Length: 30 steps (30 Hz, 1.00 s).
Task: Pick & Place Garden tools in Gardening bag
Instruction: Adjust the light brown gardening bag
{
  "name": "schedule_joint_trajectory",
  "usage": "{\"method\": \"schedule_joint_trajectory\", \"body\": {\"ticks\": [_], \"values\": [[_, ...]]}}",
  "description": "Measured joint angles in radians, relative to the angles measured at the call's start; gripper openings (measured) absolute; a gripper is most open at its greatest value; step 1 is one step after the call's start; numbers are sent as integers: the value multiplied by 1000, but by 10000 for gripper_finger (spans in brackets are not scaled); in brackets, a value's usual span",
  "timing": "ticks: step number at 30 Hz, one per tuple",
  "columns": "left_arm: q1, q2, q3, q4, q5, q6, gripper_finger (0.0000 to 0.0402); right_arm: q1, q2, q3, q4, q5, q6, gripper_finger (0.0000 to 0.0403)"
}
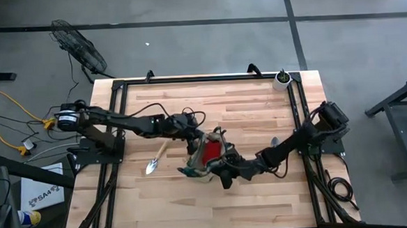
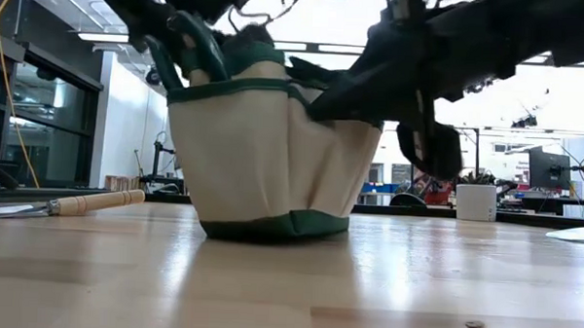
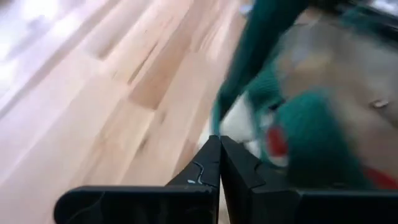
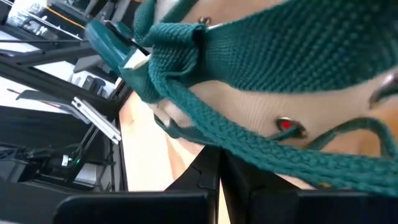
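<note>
The tan gardening bag [image 1: 207,156] with dark green trim stands on its base on the table [image 2: 270,227]. The red glove [image 1: 209,153] lies inside it. A glossy green tool handle [image 4: 109,40] sticks out at the bag's near-left side. My left gripper [image 1: 191,137] is shut at the bag's far-left rim. My right gripper [image 1: 225,173] is shut at its near-right rim. A wooden-handled trowel [image 1: 155,158] lies flat on the table left of the bag and shows in the low view [image 2: 96,202]. A second metal blade [image 1: 275,141] lies to the bag's right. My left gripper is shut with its fingertips [image 3: 214,149] against the green webbing strap [image 3: 239,81] at the bag's far-left rim. The fingers come in slanting from the table's left. Whether the strap lies between them cannot be told. My right gripper is shut with the green woven loop handle [image 4: 230,140] lying across its fingertips [image 4: 208,165] at the bag's near-right rim. The fingers come in from the table's right and near side. The strap hides the contact. The bag's base is on the table.
A small white pot with a green plant [image 1: 282,78] stands at the table's far right corner and shows in the low view [image 2: 476,202]. Black frame rails run along the table's edges [image 1: 120,118]. Bare wood lies at the near side [image 1: 194,205].
</note>
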Motion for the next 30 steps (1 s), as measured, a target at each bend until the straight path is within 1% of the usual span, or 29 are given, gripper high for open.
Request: {"method": "schedule_joint_trajectory", "body": {"ticks": [5, 9, 16, 20, 23, 26, 30], "values": [[27, 8, -2, -3, 21, -2, 0, -24, 0, 0, 26, -61, -14, 2], [31, -27, -3, -17, 22, -3, 0, -7, 0, 0, 28, -88, -9, 2], [31, -99, -3, -44, -6, -4, 0, 41, 0, 0, 28, -93, 13, 2], [31, -147, -3, -78, -25, -4, 0, 65, -20, 0, 25, -92, -2, 2], [29, -189, -3, -92, -25, -18, 0, 82, -63, 0, 14, -83, -44, 2], [16, -233, -3, -99, -15, -50, 0, 98, -122, 0, -44, -54, -86, 2], [-36, -290, -2, -117, -45, -53, 0, 117, -209, 1, -207, 19, -91, 2]]}}
